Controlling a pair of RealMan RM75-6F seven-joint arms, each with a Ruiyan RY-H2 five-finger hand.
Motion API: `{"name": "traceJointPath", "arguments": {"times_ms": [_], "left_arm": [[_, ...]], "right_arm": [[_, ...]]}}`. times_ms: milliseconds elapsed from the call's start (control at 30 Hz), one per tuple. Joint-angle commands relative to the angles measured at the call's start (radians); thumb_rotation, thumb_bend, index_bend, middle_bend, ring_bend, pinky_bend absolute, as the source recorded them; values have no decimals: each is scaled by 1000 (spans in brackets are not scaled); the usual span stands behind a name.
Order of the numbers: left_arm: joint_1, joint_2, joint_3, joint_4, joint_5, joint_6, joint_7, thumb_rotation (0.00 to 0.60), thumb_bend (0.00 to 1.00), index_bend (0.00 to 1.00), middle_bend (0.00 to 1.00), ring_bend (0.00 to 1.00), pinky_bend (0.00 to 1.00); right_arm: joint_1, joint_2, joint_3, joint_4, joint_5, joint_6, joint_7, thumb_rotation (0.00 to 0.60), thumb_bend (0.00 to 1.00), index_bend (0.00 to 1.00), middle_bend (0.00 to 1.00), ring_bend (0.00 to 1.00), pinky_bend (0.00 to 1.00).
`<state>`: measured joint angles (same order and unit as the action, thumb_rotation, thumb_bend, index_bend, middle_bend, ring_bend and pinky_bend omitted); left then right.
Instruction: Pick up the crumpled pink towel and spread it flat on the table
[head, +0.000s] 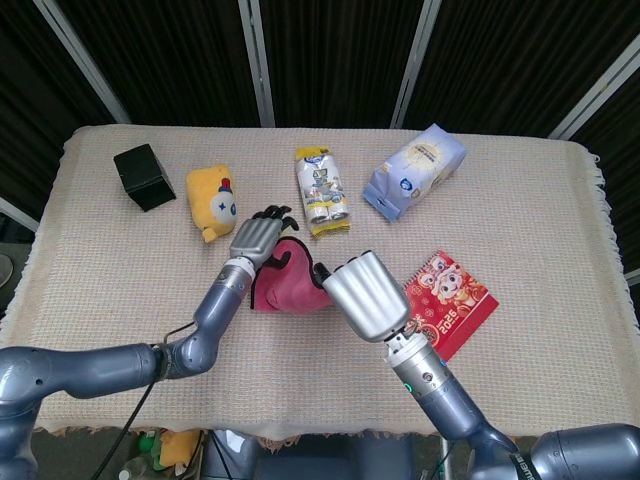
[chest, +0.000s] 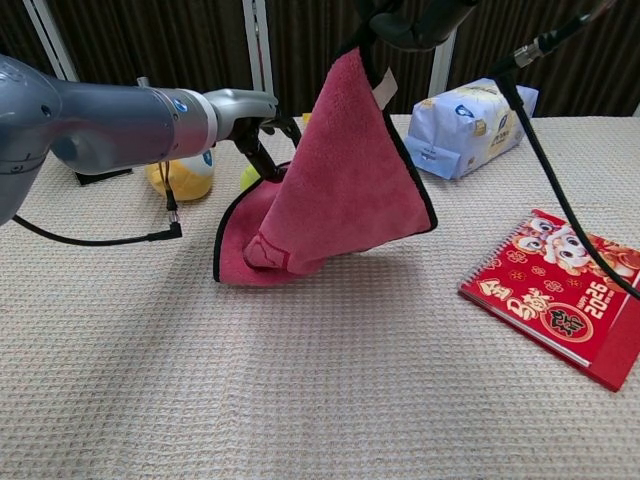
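Mid-table: pink towel (chest: 335, 190) hung lifted, lower edge touching table (chest: 300, 400).
Right hand (head: 365, 295): clamped on top corner, holding cloth up to unfold.
Left hand (head: 258, 238): fingers apart, empty, at towel's edge, likely seeking a second corner.

Table (head: 560, 200) under beige waffle-weave cloth (chest: 300, 400), fringed edges. Behind it: dark ribbed curtain (head: 330, 50), slanted pale metal posts (head: 255, 60).

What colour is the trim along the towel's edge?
Black, on the pink towel; clearest in the chest view.
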<state>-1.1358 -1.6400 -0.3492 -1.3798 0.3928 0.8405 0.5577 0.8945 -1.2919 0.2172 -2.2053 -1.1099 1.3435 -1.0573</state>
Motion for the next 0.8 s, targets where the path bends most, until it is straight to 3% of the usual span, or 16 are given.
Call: {"name": "traceJointPath", "arguments": {"times_ms": [33,800], "left_arm": [[-10,-3,6,5,-16,-8,1,600,426,274,57,0,116],[-10,20,49,-3,-25,-12,-42,600,442,548,70,0,116]], "right_arm": [[0,0,0,1,-1,-1,0,600,608,663,1000,1000,972],[-14,-3,-2,10,-5,3,1,600,609,663,1000,1000,972]]}}
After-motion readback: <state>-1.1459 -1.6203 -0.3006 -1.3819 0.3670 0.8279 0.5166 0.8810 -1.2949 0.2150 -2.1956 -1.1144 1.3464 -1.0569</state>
